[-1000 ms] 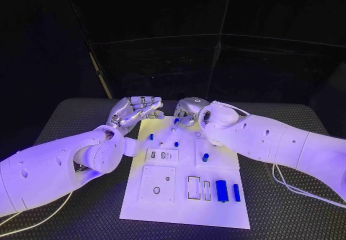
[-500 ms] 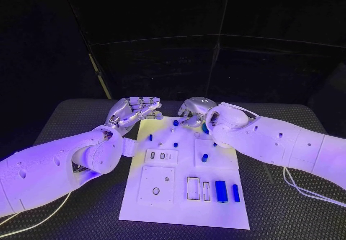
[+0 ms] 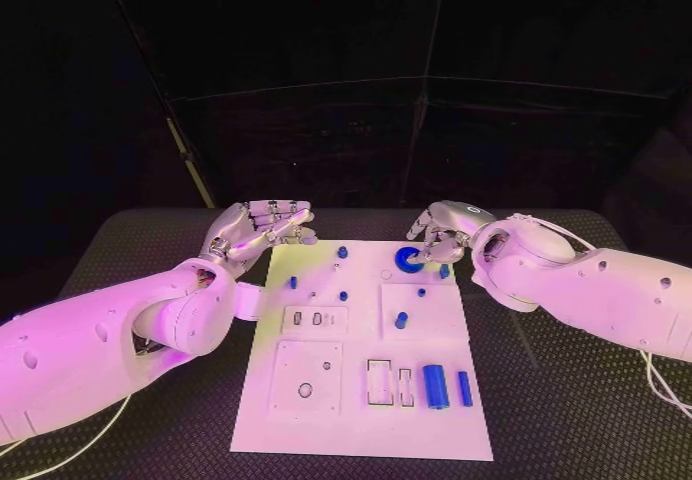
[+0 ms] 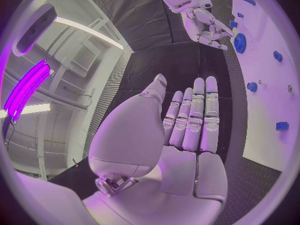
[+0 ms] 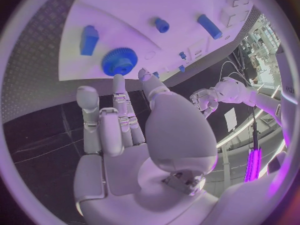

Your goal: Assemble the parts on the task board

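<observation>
Task board (image 3: 361, 400) is lying flat in the middle of our black table (image 3: 144, 240), long side running away from us. On the board's far end we've got a blue gear (image 3: 408, 257), lying flat, and a small blue block (image 3: 444, 270) just beside it toward the right edge. Two blue bars (image 3: 436, 385) sit side by side near the close right corner. Our right hand (image 3: 440, 228) hangs just past the board's far right corner, near the gear, fingers loosely curled and holding nothing. Our left hand (image 3: 260, 228) is off the far left corner, palm sideways, fingers together, also empty.
</observation>
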Available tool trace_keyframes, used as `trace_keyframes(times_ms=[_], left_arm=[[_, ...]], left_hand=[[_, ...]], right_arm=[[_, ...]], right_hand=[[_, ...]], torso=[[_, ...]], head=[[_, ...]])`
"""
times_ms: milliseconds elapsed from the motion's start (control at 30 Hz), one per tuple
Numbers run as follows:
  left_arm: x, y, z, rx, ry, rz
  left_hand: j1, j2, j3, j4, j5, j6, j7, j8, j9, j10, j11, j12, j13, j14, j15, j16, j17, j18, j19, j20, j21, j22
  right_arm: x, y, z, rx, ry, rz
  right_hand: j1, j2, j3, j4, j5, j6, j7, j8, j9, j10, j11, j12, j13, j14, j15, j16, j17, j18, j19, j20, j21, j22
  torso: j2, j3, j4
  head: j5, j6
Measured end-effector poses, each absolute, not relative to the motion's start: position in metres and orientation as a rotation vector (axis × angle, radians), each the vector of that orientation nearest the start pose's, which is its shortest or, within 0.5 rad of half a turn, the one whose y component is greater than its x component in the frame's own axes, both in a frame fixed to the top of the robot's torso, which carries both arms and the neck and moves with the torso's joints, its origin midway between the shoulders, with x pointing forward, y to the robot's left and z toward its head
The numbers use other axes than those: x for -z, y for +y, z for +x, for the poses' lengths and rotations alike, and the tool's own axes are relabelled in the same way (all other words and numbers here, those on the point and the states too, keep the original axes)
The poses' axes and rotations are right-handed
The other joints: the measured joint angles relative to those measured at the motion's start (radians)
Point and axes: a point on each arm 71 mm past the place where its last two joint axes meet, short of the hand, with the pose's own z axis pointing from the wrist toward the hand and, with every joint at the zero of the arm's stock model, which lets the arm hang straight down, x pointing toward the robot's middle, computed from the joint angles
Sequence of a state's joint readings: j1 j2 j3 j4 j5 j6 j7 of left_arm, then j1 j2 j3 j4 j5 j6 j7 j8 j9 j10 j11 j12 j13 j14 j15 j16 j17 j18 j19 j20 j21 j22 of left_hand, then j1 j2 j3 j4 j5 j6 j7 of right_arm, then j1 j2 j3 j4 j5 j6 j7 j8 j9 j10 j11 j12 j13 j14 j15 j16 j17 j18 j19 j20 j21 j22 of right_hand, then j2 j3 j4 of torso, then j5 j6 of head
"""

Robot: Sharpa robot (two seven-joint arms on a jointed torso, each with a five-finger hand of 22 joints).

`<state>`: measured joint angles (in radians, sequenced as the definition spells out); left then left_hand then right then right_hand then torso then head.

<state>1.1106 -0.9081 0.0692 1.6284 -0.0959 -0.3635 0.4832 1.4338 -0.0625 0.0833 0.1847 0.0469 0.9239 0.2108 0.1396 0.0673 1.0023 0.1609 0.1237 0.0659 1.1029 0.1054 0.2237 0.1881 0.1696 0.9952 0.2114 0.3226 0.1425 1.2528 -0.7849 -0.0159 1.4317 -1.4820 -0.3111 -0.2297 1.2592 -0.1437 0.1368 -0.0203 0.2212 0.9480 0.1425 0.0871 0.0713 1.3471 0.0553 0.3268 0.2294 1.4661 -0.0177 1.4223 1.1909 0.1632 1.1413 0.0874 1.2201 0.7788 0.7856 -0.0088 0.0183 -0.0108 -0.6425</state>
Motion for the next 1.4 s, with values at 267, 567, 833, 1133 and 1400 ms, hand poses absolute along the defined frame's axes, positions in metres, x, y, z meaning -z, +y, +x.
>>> trace_keyframes(times_ms=[267,567,833,1133,1400], left_arm=[[0.164,0.213,0.47,1.605,1.291,-1.013],[0.164,0.214,0.471,1.603,1.291,-1.013],[0.165,0.213,0.471,1.603,1.291,-1.014],[0.165,0.214,0.472,1.602,1.292,-1.014],[0.165,0.214,0.472,1.603,1.292,-1.014]], left_hand=[[0.0,0.0,0.0,0.0,0.0,0.0,0.0,0.0,0.0,0.0,0.0,0.0,0.0,0.0,0.0,0.0,0.001,0.0,0.004,0.004,0.0,0.0],[0.0,0.0,0.0,0.0,0.0,0.0,0.0,0.0,0.0,0.0,0.0,0.0,0.0,0.0,0.0,0.0,0.001,0.0,0.004,0.004,0.0,0.0],[0.0,0.0,0.0,0.0,0.0,0.0,0.0,0.0,0.0,0.0,0.0,0.0,0.0,0.0,0.0,0.0,0.001,0.0,0.004,0.003,0.0,0.0],[0.0,0.0,0.0,0.0,0.0,0.0,0.0,0.0,0.0,0.0,0.0,0.0,0.0,0.0,0.0,0.0,0.001,0.0,0.004,0.003,0.0,0.0],[0.0,0.0,-0.003,-0.003,0.0,0.0,0.0,0.0,0.0,0.0,0.0,-0.005,0.0,0.0,0.0,0.0,0.002,0.0,0.003,0.003,0.0,-0.001]], right_arm=[[0.161,-0.216,0.521,-0.469,1.679,0.002],[0.165,-0.213,0.525,-0.458,1.714,0.023],[0.167,-0.205,0.527,-0.464,1.726,0.024],[0.168,-0.197,0.526,-0.471,1.734,0.005],[0.169,-0.194,0.527,-0.449,1.725,-0.039]], right_hand=[[0.143,-0.005,-0.125,0.213,0.024,-0.059,0.011,0.037,0.0,-0.155,0.007,0.343,0.337,0.0,-0.003,0.05,0.113,-0.017,0.028,0.007,0.022,0.045],[0.184,-0.015,-0.151,0.296,0.024,-0.075,0.014,0.056,0.0,-0.162,0.012,0.47,0.473,-0.001,0.004,0.062,0.117,-0.016,0.031,0.011,0.032,0.061],[0.19,-0.01,-0.154,0.304,0.024,-0.08,0.016,0.067,0.0,-0.117,0.012,0.585,0.593,-0.001,0.004,0.074,0.117,-0.016,0.039,0.012,0.043,0.079],[0.208,0.009,-0.154,0.304,0.029,-0.065,0.009,0.095,0.001,-0.033,0.009,0.798,0.819,-0.001,0.004,0.097,0.117,-0.017,0.053,0.011,0.063,0.111],[0.216,0.016,-0.158,0.3,0.029,-0.059,0.008,0.101,0.001,-0.009,0.005,0.876,0.904,-0.001,0.004,0.1,0.117,-0.032,0.06,0.011,0.072,0.123]], torso=[[0.0,0.0029,-0.0055],[0.001,0.002,-0.0055],[0.001,0.001,-0.0055],[0.001,0.0007,-0.0053],[0.001,0.001,-0.0053]], head=[[-0.01,0.004],[-0.012,-0.001],[-0.009,-0.007],[-0.007,-0.009],[-0.007,-0.01]])
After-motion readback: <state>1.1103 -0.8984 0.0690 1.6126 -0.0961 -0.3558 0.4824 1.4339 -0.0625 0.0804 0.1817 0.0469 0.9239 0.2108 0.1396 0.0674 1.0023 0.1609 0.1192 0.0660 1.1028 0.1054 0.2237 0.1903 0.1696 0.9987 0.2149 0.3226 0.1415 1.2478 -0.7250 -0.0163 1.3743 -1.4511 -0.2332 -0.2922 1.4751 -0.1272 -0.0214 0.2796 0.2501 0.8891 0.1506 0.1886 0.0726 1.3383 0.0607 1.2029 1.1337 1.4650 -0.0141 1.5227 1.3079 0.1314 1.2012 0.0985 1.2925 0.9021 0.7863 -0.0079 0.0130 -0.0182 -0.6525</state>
